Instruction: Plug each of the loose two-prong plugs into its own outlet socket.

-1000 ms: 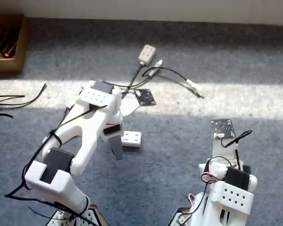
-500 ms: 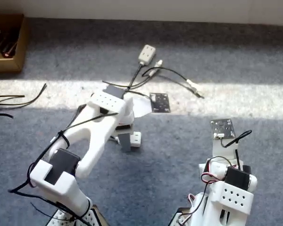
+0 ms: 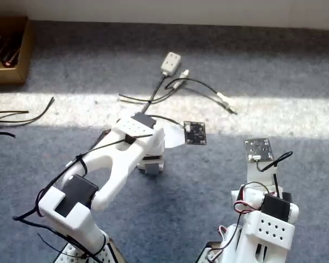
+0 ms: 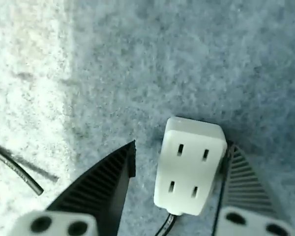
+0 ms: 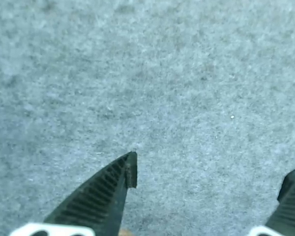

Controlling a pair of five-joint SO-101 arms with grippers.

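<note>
While the right pincer (image 5: 214, 164) is hanging open over bare grey tabletop (image 5: 137, 73) close to its own base, with only that surface showing between its dark ribbed fingers, the left pincer (image 4: 182, 147) is standing open farther out, straddling a white outlet block (image 4: 189, 172). The block is lying flat on the tabletop with its four slots, two sockets, facing up, and both sockets are standing empty. One finger (image 4: 243, 182) is lying right against the block's side; whether it is touching I cannot tell. The other finger (image 4: 105, 184) is standing apart from the block, with a strip of tabletop showing between them. A black cord (image 4: 164, 227) is leaving the end of the block nearest the wrist.

From above, the left arm's white wrist (image 3: 137, 134) is covering most of that block. A loose black cable (image 4: 14, 169) is lying outside the apart finger, clear of the block.

Beyond the left arm, a sunlit band is crossing the tabletop. The nearer plug (image 3: 225, 99), small and white on a black cord, is lying in that band, well apart from the pincer. The farther plug (image 3: 179, 83) is lying past it, just beside a second outlet block (image 3: 170, 63), whose cord is running back toward the left arm. Far off to the left, thin black wires (image 3: 22, 116) are trailing in from the edge, and a cardboard box (image 3: 13, 60) is sitting in the far corner.
</note>
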